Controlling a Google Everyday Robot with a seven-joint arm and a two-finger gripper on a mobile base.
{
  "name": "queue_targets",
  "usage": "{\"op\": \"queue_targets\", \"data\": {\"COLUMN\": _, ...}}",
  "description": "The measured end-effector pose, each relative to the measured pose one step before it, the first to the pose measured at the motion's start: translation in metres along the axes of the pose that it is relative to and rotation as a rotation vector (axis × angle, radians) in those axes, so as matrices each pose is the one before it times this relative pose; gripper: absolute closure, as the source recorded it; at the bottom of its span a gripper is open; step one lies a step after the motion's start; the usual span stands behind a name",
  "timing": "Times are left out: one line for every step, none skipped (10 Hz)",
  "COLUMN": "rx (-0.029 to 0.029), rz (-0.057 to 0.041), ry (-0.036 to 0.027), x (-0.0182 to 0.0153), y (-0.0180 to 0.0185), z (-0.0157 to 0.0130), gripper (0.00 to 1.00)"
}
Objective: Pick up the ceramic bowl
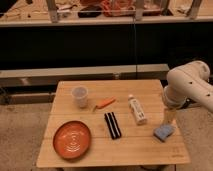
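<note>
The single camera looks down at a slant across the table (145,147) from above its near long edge, facing the dark shelving (75,50) behind, and stands far enough back to take in the whole tabletop. The arm (192,82) shows at the right edge, its end effector (170,116) hanging over the table's right side.

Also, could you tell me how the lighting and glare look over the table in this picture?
Camera view: warm, even light on the wooden table; no strong glare on the ceramic bowl; the recess behind is dark; the gripper hangs by the table's right edge.
</note>
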Motion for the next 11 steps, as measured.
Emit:
{"op": "queue_targets", "data": {"rx": 0.00007, "rz": 0.00005, "ry": 0.00006, "x": 0.00001, "y": -0.00003, "z": -0.00002, "gripper": 0.20}}
{"op": "queue_targets", "data": {"rx": 0.00035, "rz": -0.00003, "ry": 0.00017, "x": 0.00002, "y": -0.00007, "z": -0.00023, "gripper": 0.20}}
{"op": "queue_targets", "data": {"rx": -0.00010, "rz": 0.00000, "ry": -0.00003, "x": 0.00000, "y": 0.00003, "z": 0.00005, "gripper": 0.20}}
{"op": "queue_targets", "data": {"rx": 0.00002, "rz": 0.00000, "ry": 0.00000, "x": -0.00001, "y": -0.00001, "z": -0.00002, "gripper": 0.20}}
{"op": "queue_targets", "data": {"rx": 0.00002, "rz": -0.00001, "ry": 0.00001, "x": 0.00000, "y": 0.00000, "z": 0.00000, "gripper": 0.20}}
{"op": "queue_targets", "data": {"rx": -0.00002, "rz": 0.00000, "ry": -0.00001, "x": -0.00001, "y": 0.00000, "z": 0.00000, "gripper": 0.20}}
{"op": "queue_targets", "data": {"rx": 0.00001, "rz": -0.00087, "ry": 0.00065, "x": -0.00008, "y": 0.00023, "z": 0.00004, "gripper": 0.20}}
{"op": "queue_targets", "data": {"rx": 0.00214, "rz": -0.00756, "ry": 0.00286, "x": -0.00172, "y": 0.00128, "z": -0.00058, "gripper": 0.20}}
{"op": "queue_targets", "data": {"rx": 0.00594, "rz": -0.02229, "ry": 0.00584, "x": -0.00504, "y": 0.00262, "z": -0.00188, "gripper": 0.20}}
{"op": "queue_targets", "data": {"rx": 0.01082, "rz": -0.05182, "ry": 0.00903, "x": -0.01731, "y": 0.00365, "z": -0.00332, "gripper": 0.20}}
{"op": "queue_targets", "data": {"rx": 0.00704, "rz": -0.03292, "ry": 0.00691, "x": -0.01578, "y": 0.00157, "z": -0.00257, "gripper": 0.20}}
